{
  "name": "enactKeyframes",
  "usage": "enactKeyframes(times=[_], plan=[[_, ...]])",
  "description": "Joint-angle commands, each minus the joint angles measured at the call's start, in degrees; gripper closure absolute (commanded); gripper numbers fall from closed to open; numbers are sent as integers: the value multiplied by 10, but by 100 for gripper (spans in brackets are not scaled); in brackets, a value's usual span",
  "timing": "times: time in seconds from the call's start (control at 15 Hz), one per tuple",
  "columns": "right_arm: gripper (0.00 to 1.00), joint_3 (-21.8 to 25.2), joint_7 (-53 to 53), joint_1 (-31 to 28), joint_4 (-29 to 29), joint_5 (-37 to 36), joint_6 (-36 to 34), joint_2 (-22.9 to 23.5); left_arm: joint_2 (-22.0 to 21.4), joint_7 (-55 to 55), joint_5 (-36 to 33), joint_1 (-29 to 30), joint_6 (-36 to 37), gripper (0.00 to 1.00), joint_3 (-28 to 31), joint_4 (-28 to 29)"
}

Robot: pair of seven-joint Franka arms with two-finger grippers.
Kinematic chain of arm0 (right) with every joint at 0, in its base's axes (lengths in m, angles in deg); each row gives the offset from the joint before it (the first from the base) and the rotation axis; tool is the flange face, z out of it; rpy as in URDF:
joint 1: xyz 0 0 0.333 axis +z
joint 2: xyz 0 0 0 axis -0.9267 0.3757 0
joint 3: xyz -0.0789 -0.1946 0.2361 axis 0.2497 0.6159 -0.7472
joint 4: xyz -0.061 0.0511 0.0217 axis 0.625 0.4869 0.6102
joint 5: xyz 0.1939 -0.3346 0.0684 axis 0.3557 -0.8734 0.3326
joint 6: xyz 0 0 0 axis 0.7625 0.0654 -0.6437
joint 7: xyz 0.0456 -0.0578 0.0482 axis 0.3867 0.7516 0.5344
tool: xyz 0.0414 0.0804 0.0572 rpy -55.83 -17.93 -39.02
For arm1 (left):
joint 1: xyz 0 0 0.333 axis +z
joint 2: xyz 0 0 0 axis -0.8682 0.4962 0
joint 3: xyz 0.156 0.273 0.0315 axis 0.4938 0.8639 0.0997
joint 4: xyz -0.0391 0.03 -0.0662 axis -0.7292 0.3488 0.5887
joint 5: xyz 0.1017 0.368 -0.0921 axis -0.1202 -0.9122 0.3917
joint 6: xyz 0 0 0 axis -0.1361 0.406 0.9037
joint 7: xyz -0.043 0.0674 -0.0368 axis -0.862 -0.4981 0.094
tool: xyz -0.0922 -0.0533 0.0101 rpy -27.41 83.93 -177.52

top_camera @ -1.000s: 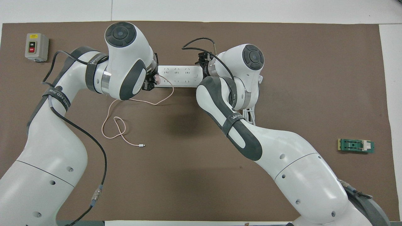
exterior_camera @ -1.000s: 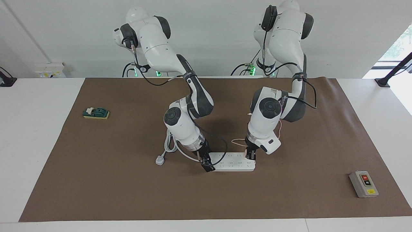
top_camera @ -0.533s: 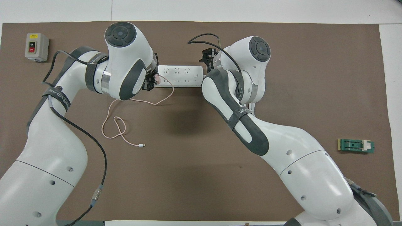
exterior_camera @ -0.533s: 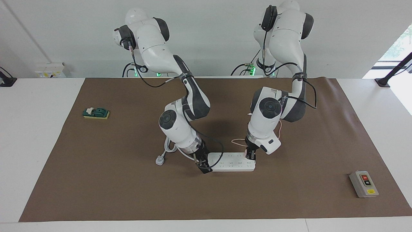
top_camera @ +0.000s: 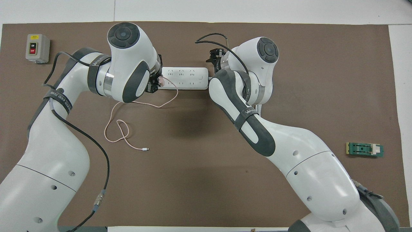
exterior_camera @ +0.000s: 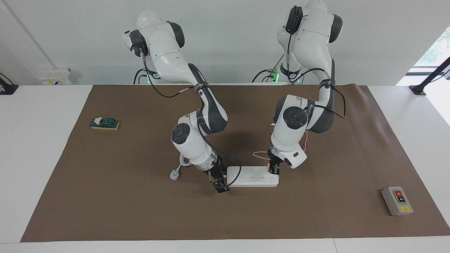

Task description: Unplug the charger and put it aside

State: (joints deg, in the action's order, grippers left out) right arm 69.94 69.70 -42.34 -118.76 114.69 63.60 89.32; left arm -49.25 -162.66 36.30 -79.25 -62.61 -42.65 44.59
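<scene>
Brown mat on a white table, a white power strip [exterior_camera: 252, 176] mid-mat with the charger [top_camera: 162, 82] plugged into its left-arm end.
The left gripper [exterior_camera: 273, 170] is clenched on the charger's pink cube, arm bent steeply down. The overhead view alone shows the pink cable [top_camera: 119, 127] looping toward the robots. The right gripper [exterior_camera: 219, 185] hangs low by the strip's other end; its fingers' state cannot be told.

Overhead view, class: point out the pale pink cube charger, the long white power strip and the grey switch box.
Pale pink cube charger [top_camera: 162, 82], overhead view, exposed edge.
Long white power strip [top_camera: 186, 78], overhead view, top face.
Grey switch box [top_camera: 37, 48], overhead view, front face.
</scene>
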Motion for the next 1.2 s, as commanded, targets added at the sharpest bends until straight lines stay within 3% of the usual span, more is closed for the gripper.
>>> enactKeyframes(times=[0.0, 0.53, 1.13], plan=[[0, -6, 11, 0, 23, 6, -1, 15, 7, 23, -9, 1, -25, 100, 9, -9], [0, -7, 34, 10, 20, 8, -37, -20, 7, 23, -9, 2, -24, 100, 9, -9], [0, -7, 37, 25, 4, 14, -9, -19, 6, 22, -9, 5, -10, 100, 9, -9]])
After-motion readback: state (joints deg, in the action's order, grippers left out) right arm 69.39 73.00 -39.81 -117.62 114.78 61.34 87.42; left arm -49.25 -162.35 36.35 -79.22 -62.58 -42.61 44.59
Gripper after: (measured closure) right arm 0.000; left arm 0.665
